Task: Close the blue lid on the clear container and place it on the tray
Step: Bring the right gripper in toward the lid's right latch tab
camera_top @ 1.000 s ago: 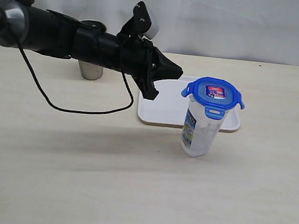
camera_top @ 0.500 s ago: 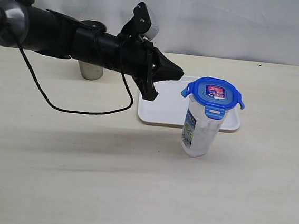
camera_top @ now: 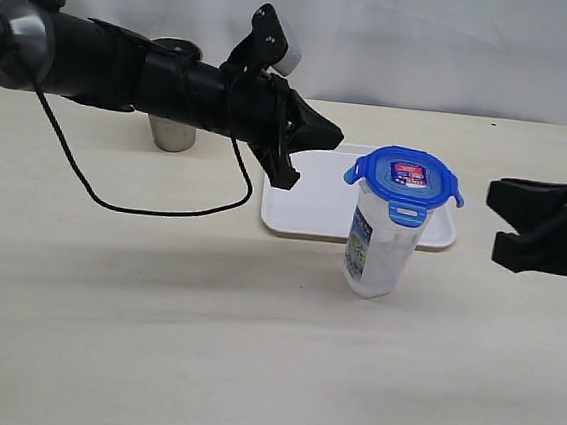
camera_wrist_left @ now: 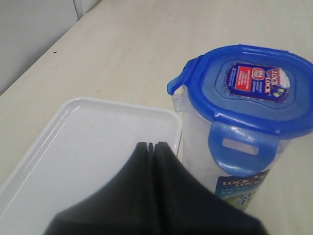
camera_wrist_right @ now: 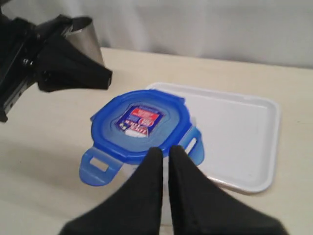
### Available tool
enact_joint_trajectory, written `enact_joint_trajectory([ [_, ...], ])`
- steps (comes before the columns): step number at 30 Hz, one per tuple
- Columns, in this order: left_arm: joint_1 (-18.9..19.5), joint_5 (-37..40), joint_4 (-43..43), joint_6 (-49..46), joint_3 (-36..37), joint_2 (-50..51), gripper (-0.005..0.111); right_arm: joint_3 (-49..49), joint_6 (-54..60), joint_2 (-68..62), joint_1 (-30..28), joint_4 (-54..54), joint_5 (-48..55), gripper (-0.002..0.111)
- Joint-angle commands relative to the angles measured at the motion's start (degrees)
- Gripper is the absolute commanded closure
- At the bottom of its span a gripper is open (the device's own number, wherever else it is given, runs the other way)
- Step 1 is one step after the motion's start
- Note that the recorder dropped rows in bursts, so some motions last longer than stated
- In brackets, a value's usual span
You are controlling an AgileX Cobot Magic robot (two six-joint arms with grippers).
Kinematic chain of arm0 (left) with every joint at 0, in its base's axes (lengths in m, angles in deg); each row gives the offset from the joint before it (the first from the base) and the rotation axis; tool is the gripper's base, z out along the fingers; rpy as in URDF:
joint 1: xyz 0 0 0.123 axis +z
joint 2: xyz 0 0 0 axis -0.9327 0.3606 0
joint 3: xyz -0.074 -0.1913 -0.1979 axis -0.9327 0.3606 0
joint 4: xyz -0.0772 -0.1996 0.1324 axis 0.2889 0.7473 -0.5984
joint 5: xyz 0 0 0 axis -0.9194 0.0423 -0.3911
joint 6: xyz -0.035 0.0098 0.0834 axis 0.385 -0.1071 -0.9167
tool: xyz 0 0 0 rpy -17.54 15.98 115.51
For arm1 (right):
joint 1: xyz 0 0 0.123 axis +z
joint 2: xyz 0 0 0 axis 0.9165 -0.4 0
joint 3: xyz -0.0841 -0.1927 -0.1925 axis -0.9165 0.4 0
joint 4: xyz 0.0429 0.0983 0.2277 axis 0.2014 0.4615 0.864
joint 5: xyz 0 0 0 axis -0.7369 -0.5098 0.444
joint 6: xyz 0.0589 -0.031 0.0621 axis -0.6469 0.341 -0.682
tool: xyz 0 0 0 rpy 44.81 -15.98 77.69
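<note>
The clear container [camera_top: 378, 247] stands on the table [camera_top: 151, 340] with the blue lid [camera_top: 405, 175] on top, the tray [camera_top: 310, 200] just behind at 12 o'clock. The left gripper [camera_top: 333, 134], jaws pressed together and empty, hovers at its 10 o'clock; the right gripper [camera_wrist_right: 165, 149], likewise pinched closed, at 3 o'clock.

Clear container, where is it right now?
Exterior view, right of centre: the tall clear plastic container stands upright on the table, just in front of the flat white plastic tray.
</note>
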Motion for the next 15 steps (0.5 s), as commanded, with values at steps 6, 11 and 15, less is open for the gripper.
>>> enact_joint_trajectory([
  [6,0.12,1.01,0.07,-1.78,-0.51,0.01,0.107,-2.83,-4.17,-4.98,-0.12,-12.66,-6.71,0.104],
  [11,0.12,1.83,0.07,-1.78,-0.51,0.01,0.107,-3.07,4.64,-11.87,-0.12,-3.83,-2.66,0.104],
  [15,0.12,2.26,-0.03,-1.78,-0.51,0.01,0.107,-3.12,10.59,-13.95,-0.12,1.72,-5.45,0.104],
])
